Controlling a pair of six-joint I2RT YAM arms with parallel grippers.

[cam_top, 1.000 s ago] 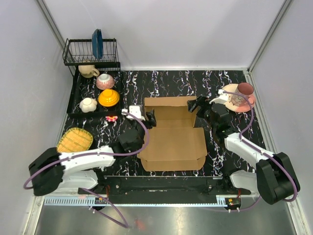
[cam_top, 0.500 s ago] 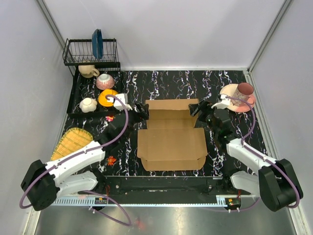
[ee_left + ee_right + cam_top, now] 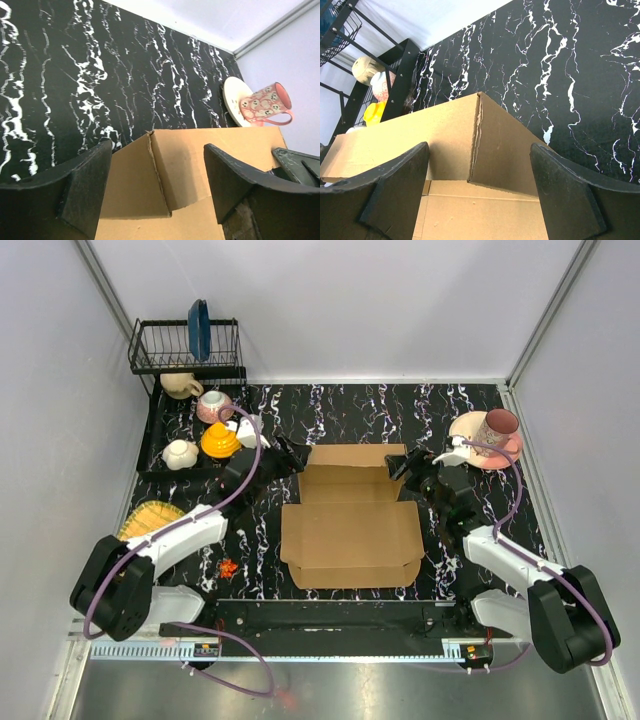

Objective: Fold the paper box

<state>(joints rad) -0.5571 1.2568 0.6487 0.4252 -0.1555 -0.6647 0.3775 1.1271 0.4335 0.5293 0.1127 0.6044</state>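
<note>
- Your workspace is a black marble-patterned table (image 3: 350, 405) with white veins, enclosed by plain white walls.
- From above, the plain brown cardboard paper box (image 3: 350, 535) lies in the middle of the table. Its base is flat and its far flap is raised along the back edge.
- The left gripper (image 3: 291, 456) is at that flap's left corner and the right gripper (image 3: 400, 464) is at its right corner.
- At the far left stands a black wire dish rack (image 3: 185, 350) holding a blue plate (image 3: 199, 328). A yellow woven basket (image 3: 150, 522) lies nearer you.
- At the far right, a pink patterned mug (image 3: 500, 425) rests on a pale round plate (image 3: 462, 428).
- In the left wrist view, the dark left fingers (image 3: 82, 192) are spread wide and grasp nothing. The flap's folded corner rises between them, with the mug beyond.
- In the right wrist view, the dark right fingers (image 3: 570, 200) are likewise spread wide and empty. The flap's other corner stands between them, and the rack is in the distance.
</note>
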